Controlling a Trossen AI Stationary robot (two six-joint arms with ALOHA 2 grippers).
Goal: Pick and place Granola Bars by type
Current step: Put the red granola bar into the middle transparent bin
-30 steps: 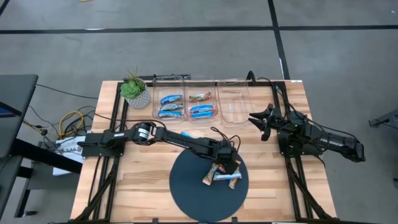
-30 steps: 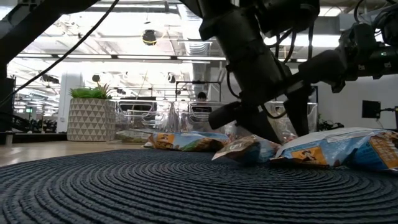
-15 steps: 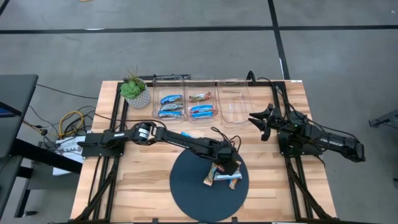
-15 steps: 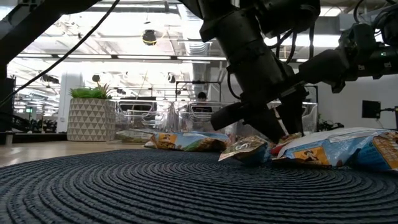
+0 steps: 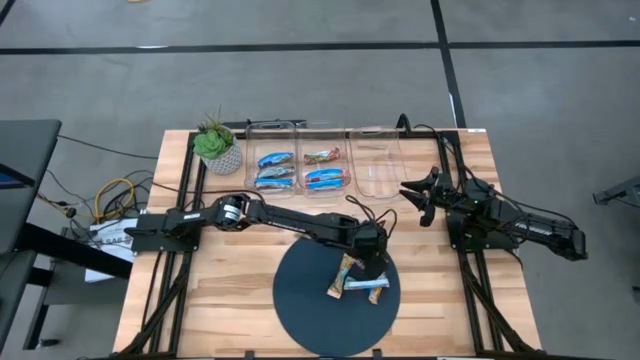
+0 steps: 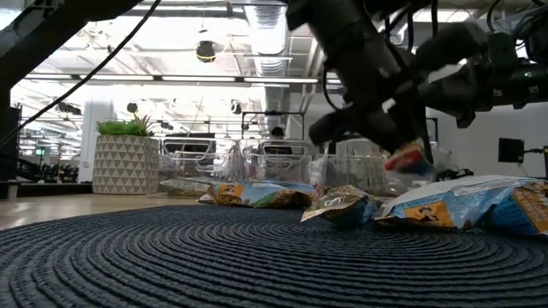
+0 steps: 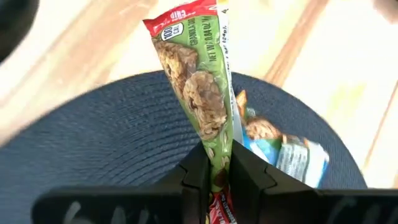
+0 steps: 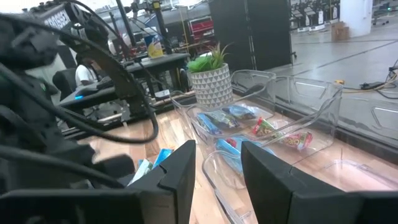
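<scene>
Left gripper [image 7: 214, 177] clamped on green-and-red foil granola bar [image 7: 199, 87]; lift clear of dark round woven mat [image 5: 310, 300], carry level to clear plastic bin [image 5: 322, 165] with the matching bar, release low.

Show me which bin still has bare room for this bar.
The clear bin nearest the right gripper is empty. The middle bin is crowded with bars, as is the bin by the plant.

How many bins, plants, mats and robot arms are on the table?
Bins: 3
Plant: 1
Mat: 1
Arms: 2
Total: 7
</scene>
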